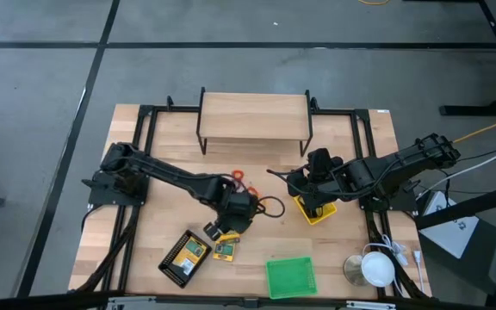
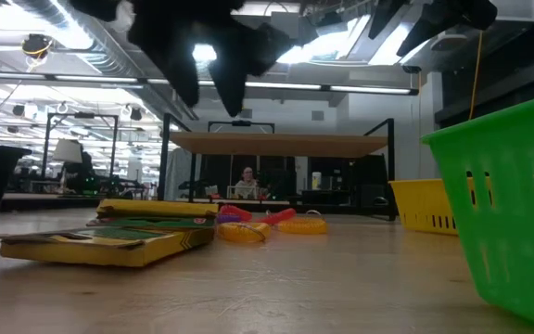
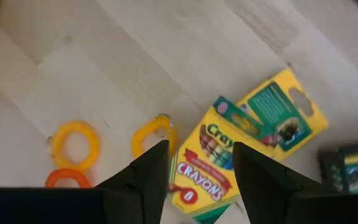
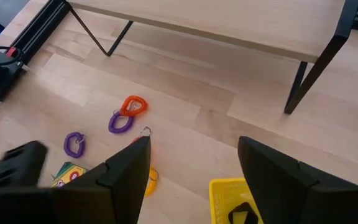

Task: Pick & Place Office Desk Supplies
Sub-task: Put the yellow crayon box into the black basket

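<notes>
Two flat yellow crayon boxes (image 3: 201, 171) (image 3: 281, 115) lie partly overlapping on the wooden table. My left gripper (image 3: 199, 149) hangs open above the farther box, one finger over each of its long sides, well clear of the table in the low view (image 2: 207, 88). Yellow rings (image 3: 74, 144) (image 3: 153, 134) and an orange ring (image 3: 67, 179) lie beside the box. Purple rings (image 4: 122, 122) and another orange ring (image 4: 133, 106) lie farther toward the far edge. My right gripper (image 4: 193, 143) waits open above the yellow bin (image 4: 229, 190), which holds a black clip (image 4: 241, 214).
A black mesh tray (image 1: 185, 256) sits near the front left, a green bin (image 1: 291, 275) at the front centre. A wooden riser shelf (image 1: 254, 116) stands at the far edge. A white round object (image 1: 375, 267) lies front right. A person (image 2: 246, 183) sits far behind.
</notes>
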`<state>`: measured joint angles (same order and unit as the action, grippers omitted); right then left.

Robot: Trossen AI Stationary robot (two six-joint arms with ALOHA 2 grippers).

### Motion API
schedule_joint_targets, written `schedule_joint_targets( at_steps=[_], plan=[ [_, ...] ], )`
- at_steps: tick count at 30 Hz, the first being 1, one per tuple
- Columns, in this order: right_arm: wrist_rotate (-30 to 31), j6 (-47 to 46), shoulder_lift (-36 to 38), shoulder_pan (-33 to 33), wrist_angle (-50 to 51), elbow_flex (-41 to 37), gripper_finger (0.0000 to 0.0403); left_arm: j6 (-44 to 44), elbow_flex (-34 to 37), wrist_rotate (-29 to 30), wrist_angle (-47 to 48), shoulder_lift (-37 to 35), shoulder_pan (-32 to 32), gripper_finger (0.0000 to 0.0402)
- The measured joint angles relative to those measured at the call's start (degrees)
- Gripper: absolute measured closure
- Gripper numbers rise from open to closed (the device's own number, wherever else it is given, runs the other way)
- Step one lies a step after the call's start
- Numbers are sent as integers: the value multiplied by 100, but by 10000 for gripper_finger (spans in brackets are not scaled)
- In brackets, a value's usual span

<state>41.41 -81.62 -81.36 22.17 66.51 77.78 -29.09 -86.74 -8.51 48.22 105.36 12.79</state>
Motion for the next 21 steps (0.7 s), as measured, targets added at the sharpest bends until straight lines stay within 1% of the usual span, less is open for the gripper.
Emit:
schedule_joint_targets(
  at_steps=[3,5,8,11,13,15,17,18,21],
  plan=[
    [-30,2,0,0,-3,0,158,70,-150,-229,0,180,-86,229],
    [-32,23,0,-1,-4,0,158,140,-225,-495,-5,285,-140,229],
    [-185,241,0,-1,-9,0,158,354,-260,-810,10,460,-182,229],
    [-284,324,2,16,-84,-2,158,417,-256,-712,16,547,-169,229],
    [-230,312,2,60,-137,-2,158,535,-257,-601,-5,521,-152,229],
    [-27,168,2,123,-112,-2,158,826,-256,-691,25,408,-172,229],
    [125,103,2,163,-102,-2,158,1168,-256,-1032,14,205,-254,229],
    [128,103,2,168,-94,-2,158,1331,-256,-1131,11,54,-296,229],
    [51,43,2,166,-9,-2,158,1666,-168,-1152,11,-480,-442,229]
  ],
)
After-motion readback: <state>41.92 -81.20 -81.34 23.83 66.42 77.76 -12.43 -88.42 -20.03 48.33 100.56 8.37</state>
